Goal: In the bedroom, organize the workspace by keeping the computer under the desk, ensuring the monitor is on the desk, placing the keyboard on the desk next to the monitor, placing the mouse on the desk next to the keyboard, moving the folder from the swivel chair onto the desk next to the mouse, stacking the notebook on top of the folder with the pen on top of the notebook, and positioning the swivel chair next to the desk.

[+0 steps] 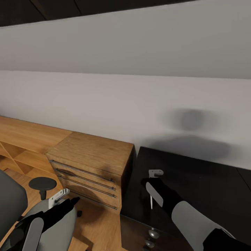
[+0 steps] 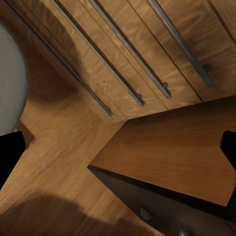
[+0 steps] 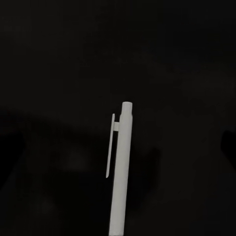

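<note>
right gripper [image 1: 152,190] is open above the white pen [image 3: 120,172], which lies on a bare patch of the black desk [image 1: 202,181]. left gripper [image 1: 66,199] sits spread with nothing in it, over the swivel chair [image 1: 55,226] by the wooden drawer unit [image 1: 90,164]. no notebook or folder around here, so my guess is grasp first: lower and close the fingers on the pen, then carry it level, and only let go once it's low over the notebook cover so it doesn't roll.

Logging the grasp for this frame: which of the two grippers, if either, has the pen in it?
Neither gripper holds the white pen; the right one is open over it, above the black desk. The left gripper hangs empty beside the swivel chair.
</note>
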Tool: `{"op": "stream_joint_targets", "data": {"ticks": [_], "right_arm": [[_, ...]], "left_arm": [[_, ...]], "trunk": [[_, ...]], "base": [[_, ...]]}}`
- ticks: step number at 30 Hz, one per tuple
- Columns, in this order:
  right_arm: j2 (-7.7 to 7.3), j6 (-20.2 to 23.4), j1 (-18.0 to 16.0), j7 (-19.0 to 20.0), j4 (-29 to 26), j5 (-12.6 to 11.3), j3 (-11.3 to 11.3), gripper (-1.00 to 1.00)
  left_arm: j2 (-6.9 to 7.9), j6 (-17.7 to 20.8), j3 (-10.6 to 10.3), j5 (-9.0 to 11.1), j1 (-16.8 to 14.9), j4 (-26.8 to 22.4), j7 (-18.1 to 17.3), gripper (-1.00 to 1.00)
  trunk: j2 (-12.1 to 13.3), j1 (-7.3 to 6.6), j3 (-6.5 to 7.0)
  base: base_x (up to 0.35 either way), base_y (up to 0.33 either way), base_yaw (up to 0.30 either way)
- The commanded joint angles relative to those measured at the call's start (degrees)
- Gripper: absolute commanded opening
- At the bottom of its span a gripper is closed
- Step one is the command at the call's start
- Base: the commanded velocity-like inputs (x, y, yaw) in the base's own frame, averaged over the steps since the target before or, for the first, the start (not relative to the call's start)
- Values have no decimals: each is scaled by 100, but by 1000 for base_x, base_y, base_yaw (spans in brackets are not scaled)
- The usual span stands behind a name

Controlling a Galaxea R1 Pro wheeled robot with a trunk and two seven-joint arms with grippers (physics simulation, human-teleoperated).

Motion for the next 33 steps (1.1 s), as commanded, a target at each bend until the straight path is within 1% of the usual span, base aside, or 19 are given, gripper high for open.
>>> {"op": "stream_joint_targets", "data": {"ticks": [1, 24, 33], "right_arm": [[-3, 15, -7, -49, 26, -46, 33, 100], [0, 15, -7, -49, 92, -60, 24, 100], [-4, 15, -7, -49, 92, -69, 20, 100]], "left_arm": [[-5, 28, 9, 62, -5, -7, 49, 100], [2, 28, 18, 62, -5, -7, 49, 100], [10, 28, 32, 62, -5, -7, 49, 100]], "trunk": [[-46, 23, -25], [-969, 528, -438], [-969, 528, -438]], "base": [[0, 0, 0], [0, 0, 0], [0, 0, 0]]}}
